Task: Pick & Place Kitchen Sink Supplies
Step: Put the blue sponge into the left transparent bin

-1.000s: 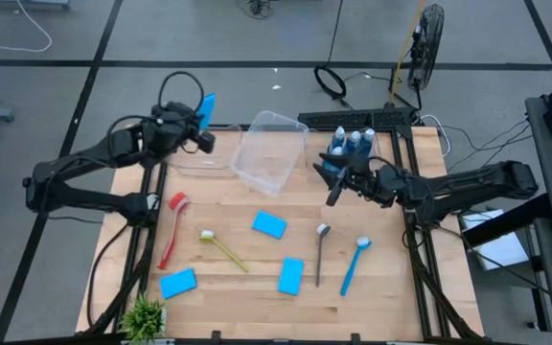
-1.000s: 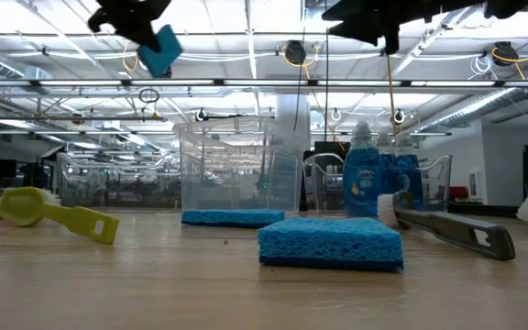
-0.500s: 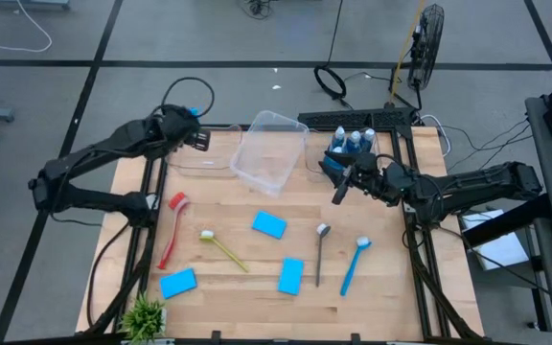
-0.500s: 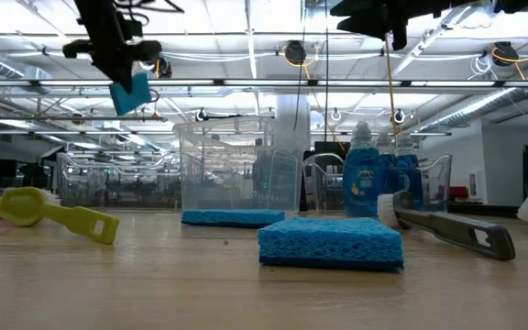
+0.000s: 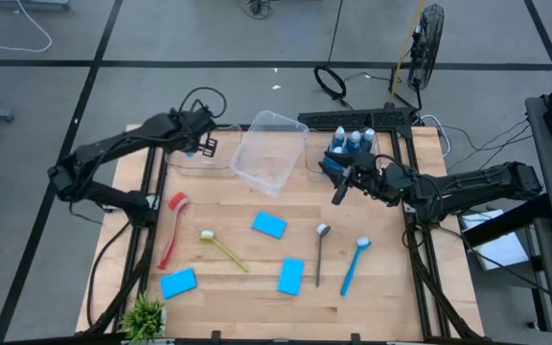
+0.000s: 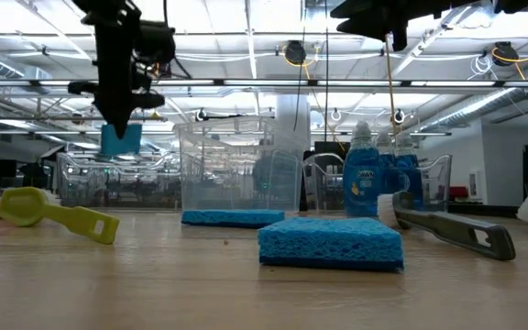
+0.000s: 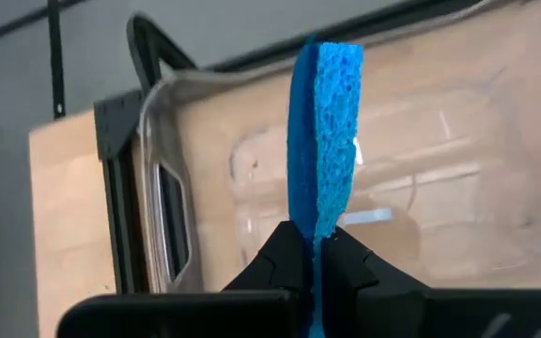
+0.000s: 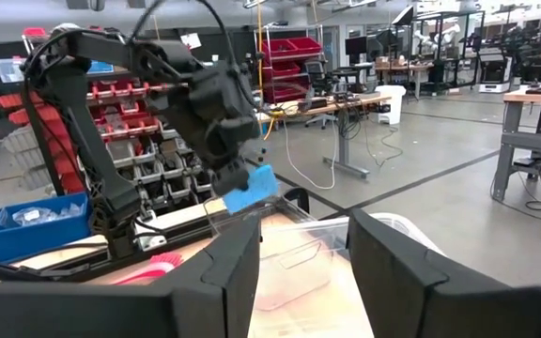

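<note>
The left gripper [image 7: 316, 246] is clamped on a blue sponge [image 7: 324, 131], holding it on edge above a clear bin [image 5: 192, 151] at the table's far left. The right gripper [image 5: 337, 188] hangs with fingers apart, empty, beside blue bottles [image 5: 353, 140]; their label writing is too small to read

The left claw [image 5: 202, 146], clamped on a flat bright-blue rectangular sponge [image 7: 324, 141], has swung since a second ago. In the high view it moved slightly down in the upper left of the frame, and the arm behind it has stretched out, its elbow shifting toward the worktop. From above, the sponge was plainly visible at first and now barely shows. In the low view, sponge [image 6: 120, 139] and claw [image 6: 117, 115] have dropped from the top edge to hang lower at the left, the sponge now edge-down.
</note>
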You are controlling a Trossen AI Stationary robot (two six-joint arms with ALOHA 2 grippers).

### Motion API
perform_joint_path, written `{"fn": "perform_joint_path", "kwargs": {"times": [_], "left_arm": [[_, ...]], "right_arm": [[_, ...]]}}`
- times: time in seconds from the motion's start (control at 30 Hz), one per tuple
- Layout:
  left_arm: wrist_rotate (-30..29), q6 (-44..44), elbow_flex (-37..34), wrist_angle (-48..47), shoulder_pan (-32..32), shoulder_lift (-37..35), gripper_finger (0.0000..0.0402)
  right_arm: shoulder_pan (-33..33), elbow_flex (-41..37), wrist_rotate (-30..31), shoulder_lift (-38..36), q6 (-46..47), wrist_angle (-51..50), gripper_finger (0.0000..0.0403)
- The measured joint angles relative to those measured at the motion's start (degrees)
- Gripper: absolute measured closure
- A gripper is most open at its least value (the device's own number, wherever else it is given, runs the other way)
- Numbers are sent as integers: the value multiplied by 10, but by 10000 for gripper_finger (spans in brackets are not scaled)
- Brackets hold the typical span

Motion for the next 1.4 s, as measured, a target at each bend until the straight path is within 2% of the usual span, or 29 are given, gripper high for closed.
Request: {"fn": "perform_joint_path", "kwargs": {"times": [0.23,0.4,0.63,0.83,1.4], "left_arm": [[72,8,-85,87,50,-11,393],[104,15,-119,148,79,-12,393],[113,27,-122,151,116,-12,394],[143,30,-122,155,147,-11,394],[153,10,-122,149,160,1,394]], "right_arm": [[0,0,0,0,0,0,253],[0,0,0,0,0,0,256],[0,0,0,0,0,0,259],[0,0,0,0,0,0,259],[0,0,0,0,0,0,261]]}}
